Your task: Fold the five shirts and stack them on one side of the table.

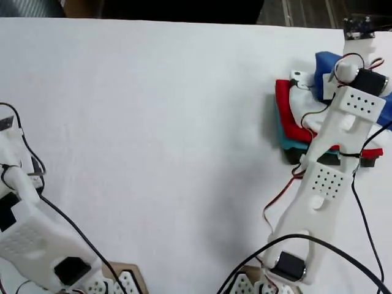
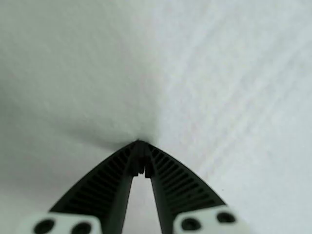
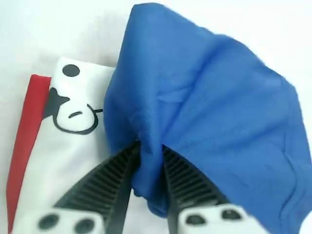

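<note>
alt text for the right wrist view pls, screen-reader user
The right gripper pinches a fold of a bunched blue shirt between its black fingers. The blue shirt covers part of a folded white shirt with a black cartoon print, and a red shirt edge shows under that, all on a white table.

The left arm [image 1: 27,242] and right arm [image 1: 331,177] are white shells with grids of small holes and black servos at the joints. Black cables [image 1: 67,223] run along both, and the right arm also carries red wires [image 1: 278,199]. The left tool [image 2: 140,152] and right tool [image 3: 148,152] have black ribbed fingers [image 2: 180,185] on white mounts with dark screw holes.
</note>
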Robot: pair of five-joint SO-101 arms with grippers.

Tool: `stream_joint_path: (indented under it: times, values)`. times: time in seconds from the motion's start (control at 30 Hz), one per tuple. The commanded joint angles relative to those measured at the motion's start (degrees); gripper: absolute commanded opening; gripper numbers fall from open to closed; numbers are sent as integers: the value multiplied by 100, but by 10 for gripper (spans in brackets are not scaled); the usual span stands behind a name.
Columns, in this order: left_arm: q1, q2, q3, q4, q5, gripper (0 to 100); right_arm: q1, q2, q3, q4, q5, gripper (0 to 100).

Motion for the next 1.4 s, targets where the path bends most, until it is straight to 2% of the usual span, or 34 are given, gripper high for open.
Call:
stream_joint_path:
  times: [0.0,0.27,0.63,0.9,1.13,1.37]
  values:
    - [53,18,233,-26,9,27,163,-725,-211,127,149,20]
    - [53,18,224,-26,18,27,207,-1596,-193,347,185,19]
    - [62,18,224,-26,18,27,286,-1807,-44,426,299,19]
    - [62,18,215,-26,26,27,207,-2633,1336,435,299,19]
    - [62,18,215,-26,26,27,-75,-3925,3604,382,290,20]
    - [62,18,215,-26,26,27,-224,-4145,4651,-66,88,20]
